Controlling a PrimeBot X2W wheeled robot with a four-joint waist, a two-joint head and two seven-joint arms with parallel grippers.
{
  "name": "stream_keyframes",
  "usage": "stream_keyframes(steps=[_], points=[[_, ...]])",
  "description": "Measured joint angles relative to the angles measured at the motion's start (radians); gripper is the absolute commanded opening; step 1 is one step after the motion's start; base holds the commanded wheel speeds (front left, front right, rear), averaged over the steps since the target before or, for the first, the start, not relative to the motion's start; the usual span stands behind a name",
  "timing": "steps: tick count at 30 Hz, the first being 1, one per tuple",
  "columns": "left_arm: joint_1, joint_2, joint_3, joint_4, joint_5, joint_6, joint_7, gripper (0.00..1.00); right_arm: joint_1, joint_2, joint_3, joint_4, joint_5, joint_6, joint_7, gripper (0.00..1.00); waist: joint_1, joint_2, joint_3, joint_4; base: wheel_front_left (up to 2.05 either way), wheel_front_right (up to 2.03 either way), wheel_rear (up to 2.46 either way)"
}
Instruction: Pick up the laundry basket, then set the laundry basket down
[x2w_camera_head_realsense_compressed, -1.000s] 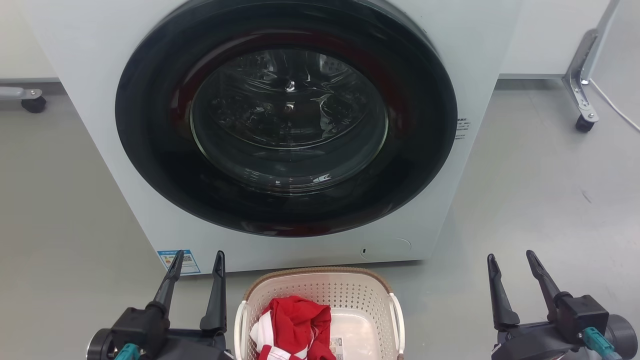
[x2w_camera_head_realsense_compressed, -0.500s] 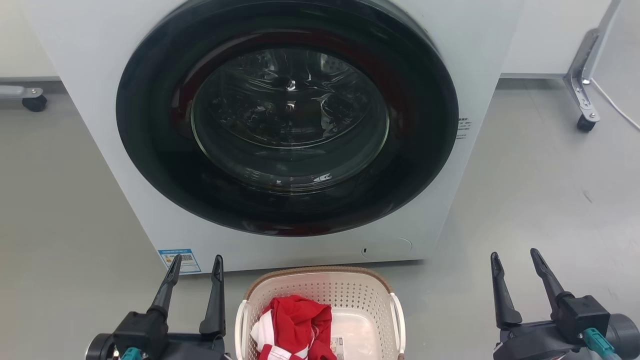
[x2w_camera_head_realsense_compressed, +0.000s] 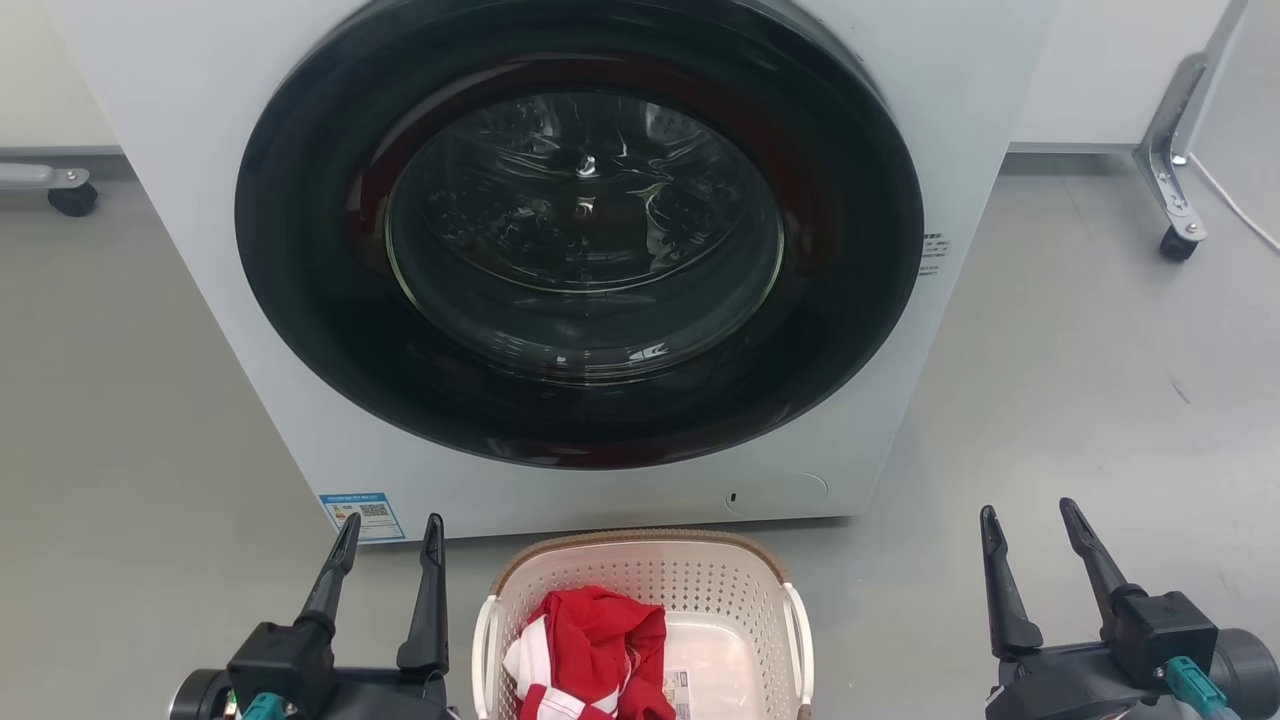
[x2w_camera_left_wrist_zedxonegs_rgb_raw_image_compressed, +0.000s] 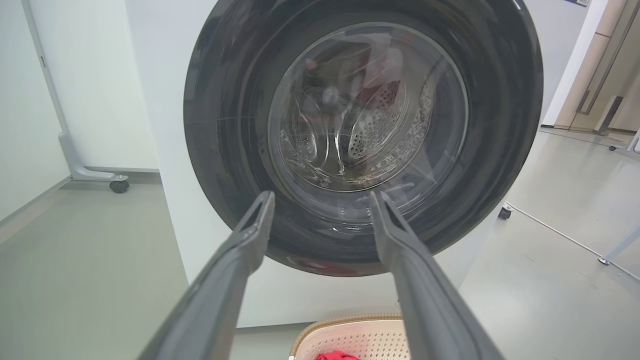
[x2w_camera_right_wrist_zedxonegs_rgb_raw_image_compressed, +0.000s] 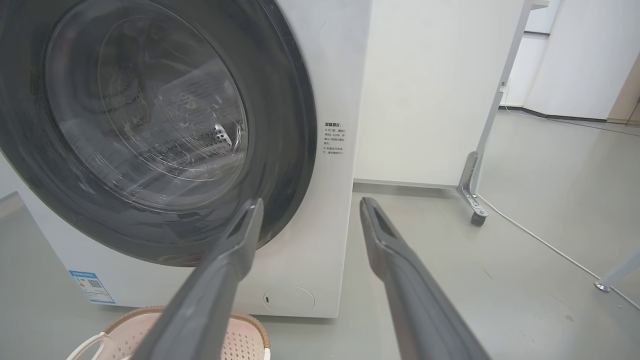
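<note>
Left pincer (x2w_camera_head_realsense_compressed: 392, 522), right pincer (x2w_camera_head_realsense_compressed: 1028, 510) gape, flanking laundry basket (x2w_camera_head_realsense_compressed: 720, 585).

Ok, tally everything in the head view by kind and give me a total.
Washing machine: 1
Laundry basket: 1
Red-and-white cloth bundle in the basket: 1
End effectors, both open: 2 (left end effector, right end effector)
Caster wheels: 2
Total: 7

perforated plastic basket (x2w_camera_head_realsense_compressed: 640, 590), woven-look rim
</note>
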Motion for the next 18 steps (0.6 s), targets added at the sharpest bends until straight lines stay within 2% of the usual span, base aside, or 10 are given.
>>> stream_keyframes(steps=[18], points=[[0.001, -0.009, 0.020, -0.048, 0.009, 0.001, -0.002, 1.00, -0.001, 0.004, -0.019, -0.053, -0.018, 0.000, 0.000, 1.00, 0.0000, 0.0000, 0.054, 0.002, 0.00, 0.00, 0.00]])
